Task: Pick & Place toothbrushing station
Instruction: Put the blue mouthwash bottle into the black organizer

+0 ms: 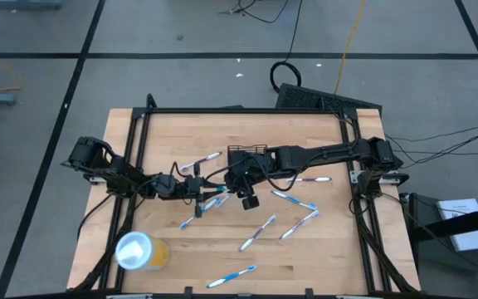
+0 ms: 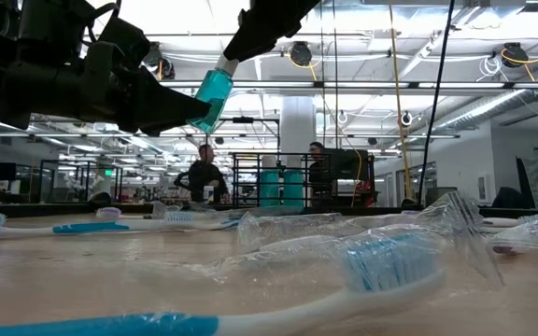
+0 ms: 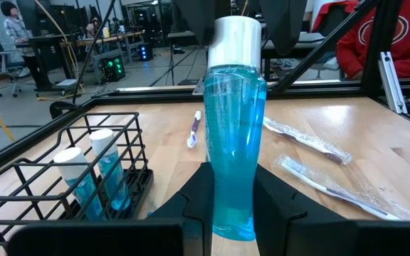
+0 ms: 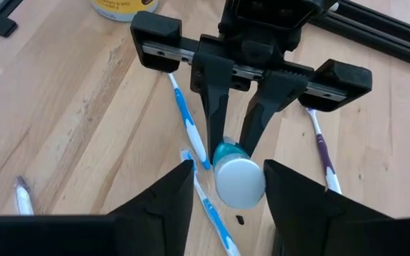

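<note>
From the high view I have both arms meeting mid-table: the left gripper [image 1: 196, 188] reaches in from the left, the right gripper [image 1: 247, 196] from the right, and the toothbrushing station [image 1: 246, 156], the black wire holder, sits just beyond them toward the far edge, nearer the right arm. I count about eight toothbrushes, one [image 1: 258, 233] among them, scattered over the table [image 1: 322, 257], and one yellow cup [image 1: 142, 252] at the near left. In the low view a blue mouthwash bottle [image 2: 214, 95] hangs tilted in the air between the two arms, well above the wood. Through the left wrist view, my left fingers pinch the bottle's base, its long axis standing up across the fingers; the station [image 3: 70, 178] stands just beside it with two small blue tubes [image 3: 95, 174] in its compartments. In the right wrist view my right fingers [image 4: 166, 199] are spread either side of the bottle's silver cap [image 4: 239, 181], not visibly clamping it. I judge the coming move hinges on passing the bottle from my left gripper to my right.
</note>
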Robot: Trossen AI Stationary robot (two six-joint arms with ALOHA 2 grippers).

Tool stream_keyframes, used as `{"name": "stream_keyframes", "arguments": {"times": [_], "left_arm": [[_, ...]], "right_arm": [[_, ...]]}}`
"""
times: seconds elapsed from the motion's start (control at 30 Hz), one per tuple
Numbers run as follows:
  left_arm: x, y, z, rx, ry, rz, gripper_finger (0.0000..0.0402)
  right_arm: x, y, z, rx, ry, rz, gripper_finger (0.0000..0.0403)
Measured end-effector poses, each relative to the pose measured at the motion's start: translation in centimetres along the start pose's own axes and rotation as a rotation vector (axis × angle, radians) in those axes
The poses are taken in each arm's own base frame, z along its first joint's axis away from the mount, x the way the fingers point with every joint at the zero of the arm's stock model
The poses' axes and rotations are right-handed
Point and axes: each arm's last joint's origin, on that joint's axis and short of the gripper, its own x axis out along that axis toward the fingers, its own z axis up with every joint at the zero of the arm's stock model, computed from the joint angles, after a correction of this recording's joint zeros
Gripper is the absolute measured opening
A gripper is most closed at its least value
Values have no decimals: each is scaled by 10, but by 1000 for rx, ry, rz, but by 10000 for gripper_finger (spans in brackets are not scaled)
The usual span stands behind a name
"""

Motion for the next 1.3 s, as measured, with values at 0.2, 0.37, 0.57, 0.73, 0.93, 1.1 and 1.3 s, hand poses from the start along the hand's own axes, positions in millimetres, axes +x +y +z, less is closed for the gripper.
{"name": "stream_keyframes", "arguments": {"times": [0.2, 0.37, 0.57, 0.73, 0.93, 1.1, 1.3], "left_arm": [[0, 0, 0, 0, 1, 0, 63], [0, 0, 0, 0, 0, 0, 63], [0, 0, 0, 0, 0, 0, 63], [0, 0, 0, 0, 0, 0, 63], [0, 0, 0, 0, 0, 0, 63], [0, 0, 0, -2, 0, 0, 63], [0, 0, -2, -1, 14, -3, 63]], "right_arm": [[0, -1, 0, -3, 1, -4, 159], [0, -1, -1, -10, 6, -20, 159], [0, -1, -1, -17, 9, -23, 159], [1, -2, -1, -17, 11, -22, 159], [1, -2, -1, -16, 12, -23, 149], [10, -3, -4, -14, 24, -21, 131], [28, -3, -13, -28, 78, -5, 98]]}}
